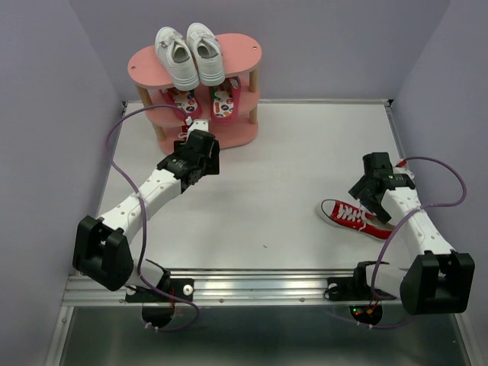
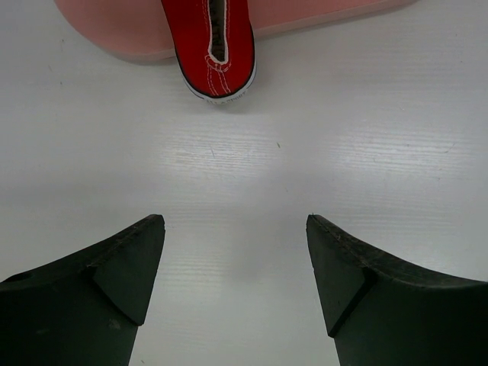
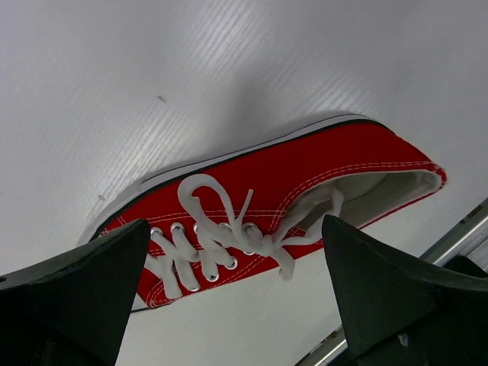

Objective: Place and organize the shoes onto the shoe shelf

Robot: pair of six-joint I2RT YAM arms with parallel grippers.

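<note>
The pink shoe shelf (image 1: 145, 65) stands at the back left. The white sneakers (image 1: 189, 53) sit on its top board and the red flip-flops (image 1: 225, 101) on the middle board. One red sneaker (image 2: 217, 46) lies on the bottom board (image 2: 114, 27), its heel hanging over the edge. My left gripper (image 1: 200, 139) is open and empty just in front of that heel, over bare table in its wrist view (image 2: 236, 229). The other red sneaker (image 1: 349, 215) stands upright on the table at the right. My right gripper (image 1: 362, 191) is open just above it, its fingers (image 3: 91, 282) on either side of the laces (image 3: 221, 229).
Purple walls close in the table on the left, back and right. A metal rail (image 1: 252, 286) runs along the near edge, also showing in the right wrist view (image 3: 457, 236). Purple cables loop beside both arms (image 1: 114, 145).
</note>
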